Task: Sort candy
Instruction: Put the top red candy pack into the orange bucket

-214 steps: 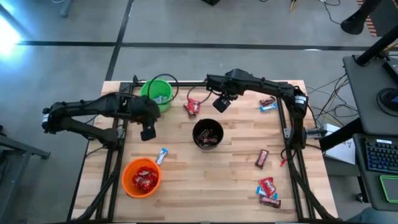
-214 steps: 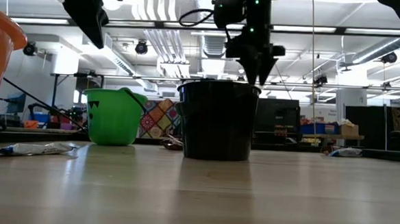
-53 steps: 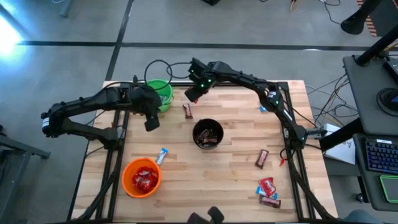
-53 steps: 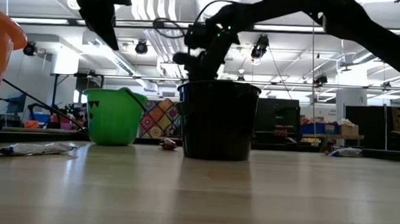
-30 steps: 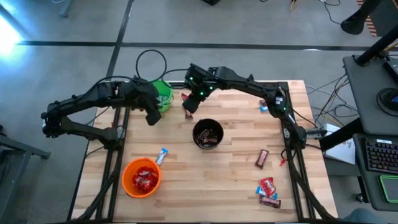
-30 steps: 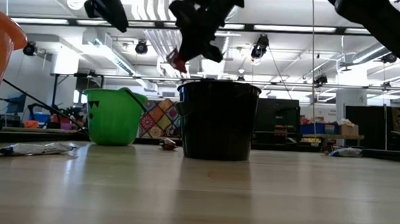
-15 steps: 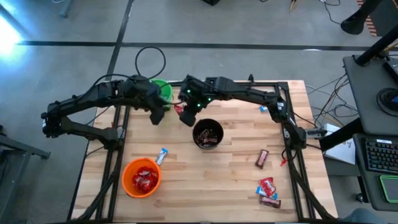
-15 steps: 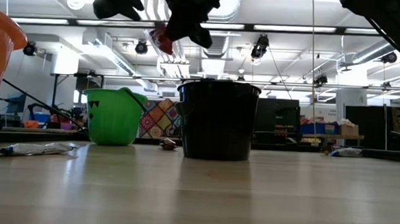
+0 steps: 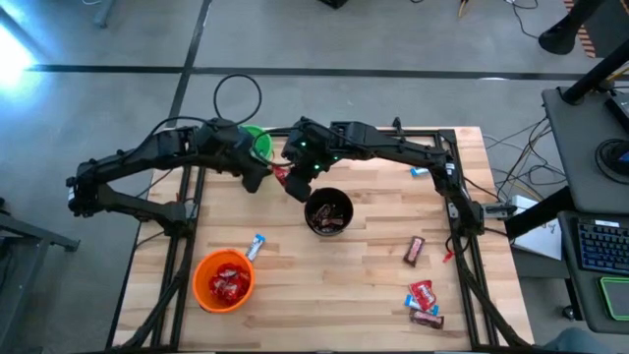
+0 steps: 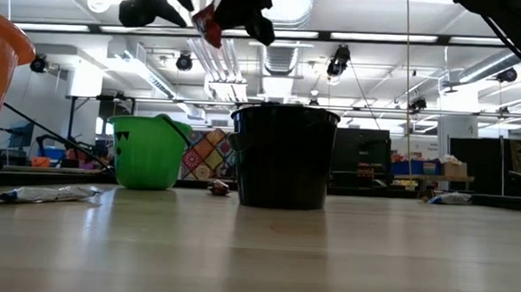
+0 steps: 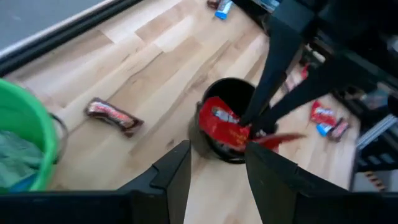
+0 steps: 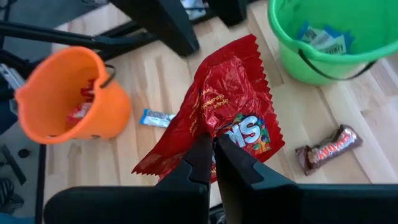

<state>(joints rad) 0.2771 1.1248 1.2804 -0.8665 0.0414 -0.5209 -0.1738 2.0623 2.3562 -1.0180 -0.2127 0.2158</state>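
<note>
- The right gripper (image 9: 291, 180) is hanging in the air above the table (image 9: 373, 285), just at 10 o'clock from the black cup (image 9: 327, 212).
- Its fingers are pinching tight on a red candy bag (image 12: 225, 118), and the bag is dangling from them.
- The left gripper (image 9: 257, 180) is floating right beside the red bag, on its 9 o'clock side, and is pointing at it.
- The left fingers (image 11: 171, 171) are standing a little apart with nothing between them.
- A brown candy bar (image 12: 328, 148) is lying flat on the wood between the green cup (image 9: 257, 144) and the black cup.
- The green cup is sitting at 10 o'clock from the black cup, and blue-and-white candy (image 12: 323, 38) is lying inside it.
- The orange cup (image 9: 224, 280) is sitting at 8 o'clock from the black cup, with red candy in it.
- A blue-and-white candy bar (image 9: 257, 246) is lying just at 1 o'clock from the orange cup.
- More candy is lying at 3 and 4 o'clock from the black cup: a brown bar (image 9: 415, 250), and a red pack (image 9: 422, 293) with another bar below it.
- One more small candy (image 9: 419, 171) is lying at 2 o'clock, near the far edge.
</note>
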